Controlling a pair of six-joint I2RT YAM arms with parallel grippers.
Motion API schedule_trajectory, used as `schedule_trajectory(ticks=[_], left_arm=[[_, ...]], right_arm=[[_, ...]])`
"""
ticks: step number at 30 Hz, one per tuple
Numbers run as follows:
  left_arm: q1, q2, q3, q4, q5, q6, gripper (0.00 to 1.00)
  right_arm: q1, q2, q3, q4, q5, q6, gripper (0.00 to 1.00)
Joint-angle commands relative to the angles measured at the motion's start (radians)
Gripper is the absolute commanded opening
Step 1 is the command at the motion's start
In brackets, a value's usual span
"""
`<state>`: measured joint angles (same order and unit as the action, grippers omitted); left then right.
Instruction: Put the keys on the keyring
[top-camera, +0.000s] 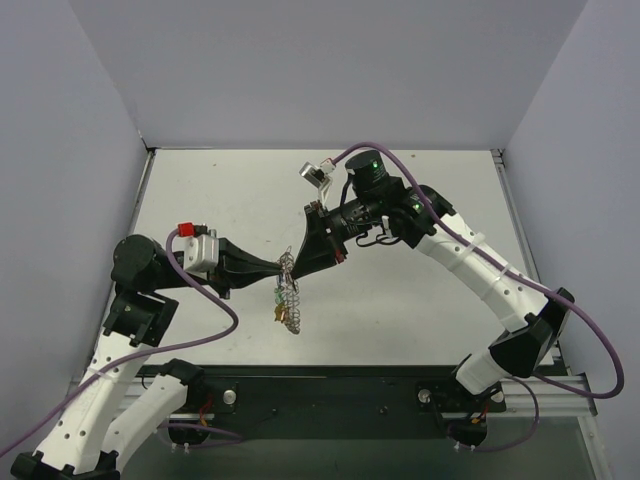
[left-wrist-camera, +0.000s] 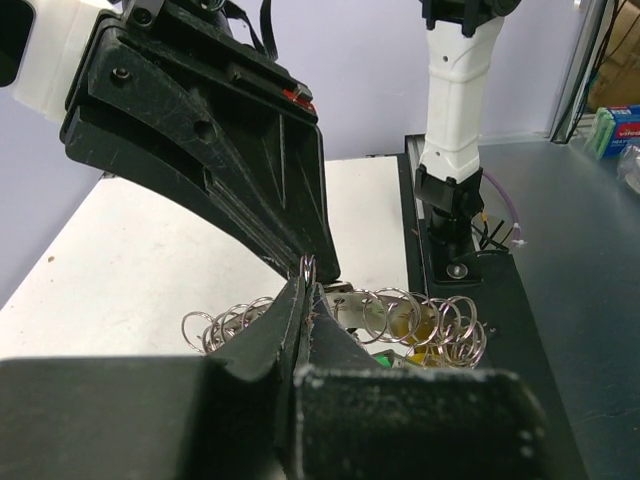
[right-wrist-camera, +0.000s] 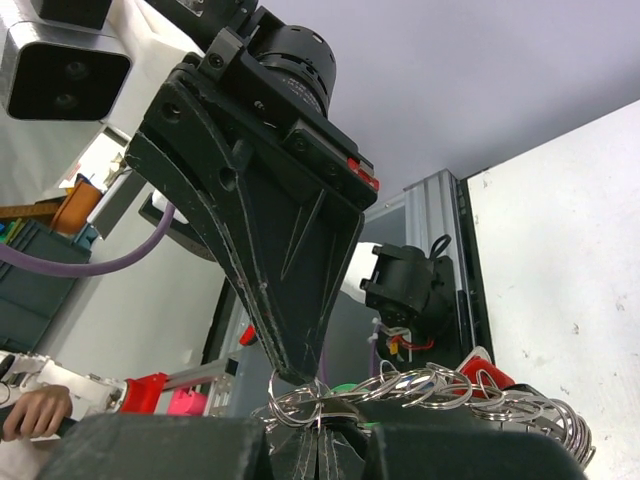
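Left gripper (top-camera: 280, 268), right gripper (top-camera: 298, 267) both clamping keyring (top-camera: 289, 284), keys (top-camera: 281, 314) dangling beneath

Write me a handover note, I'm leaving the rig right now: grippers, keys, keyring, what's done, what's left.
Left gripper: shut on the keyring, held above the table.
Right gripper: shut on the same keyring, tip to tip with the left.
Keys: dangling among its loops, below the grippers.
Done: keyring lifted, held by both.
To do: cannot tell whether each key is threaded; check, then finish threading.
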<state>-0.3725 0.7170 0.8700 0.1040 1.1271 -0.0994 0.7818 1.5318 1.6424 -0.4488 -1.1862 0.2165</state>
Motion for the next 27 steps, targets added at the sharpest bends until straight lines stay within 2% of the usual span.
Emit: schedule_trajectory(ticks=[1,20,27], left_arm=[[-0.005,-0.014,0.009,-0.006,-0.026,0.052,0.0],[-0.002,-0.056,0.021,-0.102,-0.099,0.145,0.0],[-0.003,-0.051,0.04,-0.202,-0.144,0.205,0.0]], right_arm=[[0.008,-0.03,0.05,0.013,-0.064,-0.009,0.0],[0.017,-0.056,0.043,0.013,-0.102,0.0,0.0],[0.037,-0.055,0.066,0.013,-0.098,0.02,0.0]])
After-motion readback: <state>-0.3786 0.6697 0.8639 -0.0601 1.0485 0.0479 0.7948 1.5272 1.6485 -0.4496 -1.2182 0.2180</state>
